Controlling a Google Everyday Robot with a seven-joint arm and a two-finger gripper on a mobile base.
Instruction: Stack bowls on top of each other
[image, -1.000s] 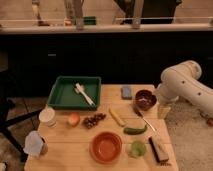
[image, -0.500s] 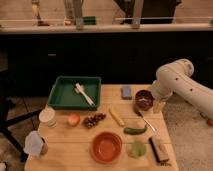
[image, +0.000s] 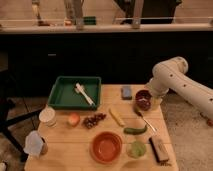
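Hanging at the right rim of the dark maroon bowl (image: 143, 99), right of centre in the frame, the pincer (image: 152, 100) has its fingers apart, with no grip on the bowl that can be made out. That bowl stands on the wooden worktop (image: 75, 145), near a blue sponge (image: 127, 91). Well apart, at lower centre, sits the wide orange-red bowl (image: 106, 146), a small green cup (image: 137, 149) just right of it.
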